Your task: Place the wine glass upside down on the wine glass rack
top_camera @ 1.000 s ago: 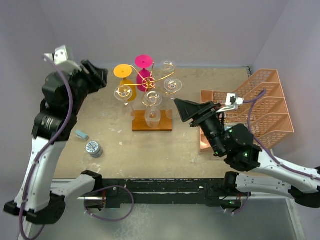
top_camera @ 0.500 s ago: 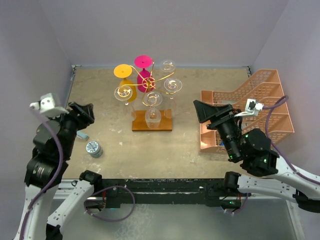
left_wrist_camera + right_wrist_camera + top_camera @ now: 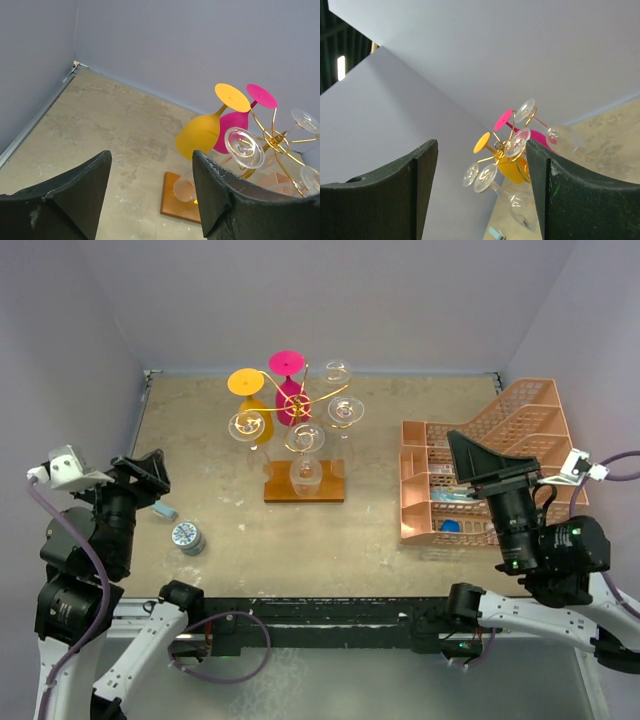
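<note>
Toward the far edge of the bench, near its middle, stands the wine glass rack (image 3: pixel 303 400), a gold wire stand with curled arms on a brown wooden base. Six glasses hang from it upside down, feet uppermost: a yellow glass (image 3: pixel 246 382), a pink glass (image 3: pixel 287 362) and four clear glasses (image 3: pixel 305 438). One clear glass hangs low, its bowl just above the base. No glass lies on the bench and neither arm carries one, so the task looks finished, with the wine glass among those on the rack. Which one it is cannot be told. Nothing seems left but for the arms to rest.

Over the left edge, toward the near-left corner, the left gripper (image 3: pixel 140 472) points at the rack with its fingers apart and nothing between them. Over the right edge the right gripper (image 3: pixel 475 455) hovers above a salmon-pink tray organizer (image 3: pixel 545 400), fingers likewise spread and empty. Both are well apart from the rack.

By the left edge lie a small round tin (image 3: pixel 187 536) and, just beyond it, a small blue-grey block (image 3: pixel 163 510).

The bench top is tan and worn, blotched with pale scuffs. Plain lavender-grey walls close it on the left, far and right sides, and a black rail runs along the near edge.
</note>
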Controlling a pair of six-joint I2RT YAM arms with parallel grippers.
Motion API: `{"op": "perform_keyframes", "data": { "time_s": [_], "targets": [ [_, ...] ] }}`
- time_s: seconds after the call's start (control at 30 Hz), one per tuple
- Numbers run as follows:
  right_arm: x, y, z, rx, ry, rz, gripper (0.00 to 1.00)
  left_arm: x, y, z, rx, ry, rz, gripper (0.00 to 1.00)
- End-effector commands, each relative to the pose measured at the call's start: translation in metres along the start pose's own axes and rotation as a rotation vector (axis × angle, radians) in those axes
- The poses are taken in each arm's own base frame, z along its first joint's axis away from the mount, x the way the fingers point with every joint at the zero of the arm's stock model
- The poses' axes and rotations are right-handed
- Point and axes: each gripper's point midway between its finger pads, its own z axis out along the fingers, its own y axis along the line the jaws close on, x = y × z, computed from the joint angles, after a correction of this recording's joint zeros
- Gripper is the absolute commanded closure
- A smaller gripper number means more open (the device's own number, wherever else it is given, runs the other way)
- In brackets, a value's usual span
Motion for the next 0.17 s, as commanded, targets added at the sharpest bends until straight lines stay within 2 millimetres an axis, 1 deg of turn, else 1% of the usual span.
{"op": "perform_keyframes", "data": {
  "time_s": [0.0, 0.13],
  "targets": [
    [-0.0195, 0.0046, 0.0005, -0.011, -0.063, 0.022, 0.27, -0.0288, 0.0010, -0.0122, 0.009, -0.090, -0.008, 0.37],
    [-0.0142, 0.0057, 0.0031, -0.007, -0.055, 0.012, 0.27, -0.0305, 0.0012, -0.0144, 0.013, -0.095, -0.007, 0.36]
  ]
}}
